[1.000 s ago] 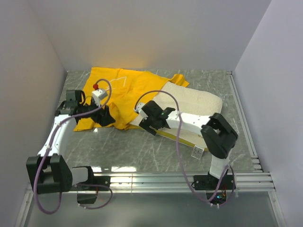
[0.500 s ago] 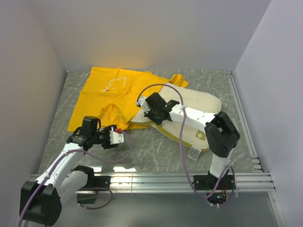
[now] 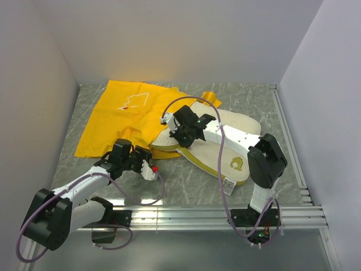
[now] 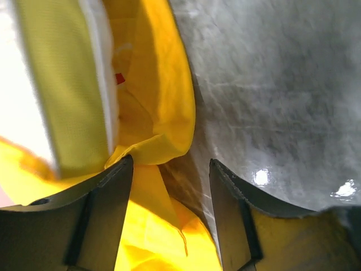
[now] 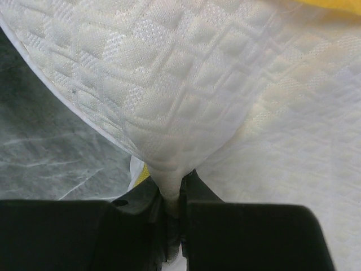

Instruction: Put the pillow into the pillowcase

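The yellow pillowcase [image 3: 127, 113] lies spread at the back left of the table. The cream quilted pillow [image 3: 248, 125] lies to its right, its left end overlapping the case's edge. My right gripper [image 3: 179, 135] is shut on a pinch of the pillow's quilted cover [image 5: 186, 73], which bunches into the jaws of that gripper [image 5: 174, 197]. My left gripper [image 3: 142, 165] sits low at the case's front edge. In the left wrist view its fingers stand apart around a fold of the pillowcase [image 4: 163, 101], with the pillow's yellowish side edge [image 4: 62, 101] at the left and the left gripper [image 4: 170, 164] open.
A grey marbled table top [image 3: 180, 175] lies under everything. White walls close in the left, back and right. An aluminium rail [image 3: 214, 214] runs along the near edge and another [image 3: 287, 135] along the right. The pillow's tag [image 3: 228, 186] sticks out toward the near rail.
My left arm swung from the pillowcase's left side round to its front edge beside the pillow. My right gripper shut on the pillow's cover.
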`<state>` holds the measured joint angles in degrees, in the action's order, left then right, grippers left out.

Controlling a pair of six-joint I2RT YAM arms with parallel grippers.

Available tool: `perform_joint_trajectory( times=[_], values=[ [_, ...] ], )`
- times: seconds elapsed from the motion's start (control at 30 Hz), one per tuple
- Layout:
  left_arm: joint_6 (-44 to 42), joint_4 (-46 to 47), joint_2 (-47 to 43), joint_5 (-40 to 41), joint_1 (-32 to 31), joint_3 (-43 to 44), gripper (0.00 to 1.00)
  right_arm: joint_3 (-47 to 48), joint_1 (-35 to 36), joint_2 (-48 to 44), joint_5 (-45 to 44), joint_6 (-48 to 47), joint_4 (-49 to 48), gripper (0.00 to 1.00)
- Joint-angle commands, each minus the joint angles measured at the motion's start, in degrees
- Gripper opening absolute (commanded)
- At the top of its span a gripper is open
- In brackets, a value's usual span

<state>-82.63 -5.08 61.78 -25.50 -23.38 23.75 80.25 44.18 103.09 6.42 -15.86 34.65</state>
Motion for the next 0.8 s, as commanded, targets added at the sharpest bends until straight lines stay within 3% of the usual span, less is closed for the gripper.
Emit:
perform_joint_trajectory(
  times=[0.0,0.23,0.3,0.4,0.53,0.77],
  values=[
    [-8.5,4.03,1.5,2.03,-0.88,-1.25,0.63,4.21,-0.59,-1.31,3.78,1.18,-0.03,0.0],
    [-11.4,5.27,1.86,1.16,-2.11,-1.95,0.61,4.39,-1.03,-0.87,3.96,0.74,0.24,0.0],
    [-16.05,0.87,-0.25,-0.07,-2.29,-2.82,0.61,4.3,-1.2,-0.26,3.96,0.65,0.15,0.0],
    [-20.8,2.44,-3.76,-0.78,-2.29,-6.78,0.64,5.09,-1.47,0.62,4.48,1.0,0.94,0.0],
    [-22.66,-0.53,-8.42,-3.24,-2.38,-8.8,0.69,5.01,-1.47,0.45,5.19,1.62,0.94,0.0],
    [-23.1,2.36,-14.49,-6.14,-2.38,-10.83,0.7,5.45,-1.47,0.89,5.45,1.27,1.91,0.0]
  ],
)
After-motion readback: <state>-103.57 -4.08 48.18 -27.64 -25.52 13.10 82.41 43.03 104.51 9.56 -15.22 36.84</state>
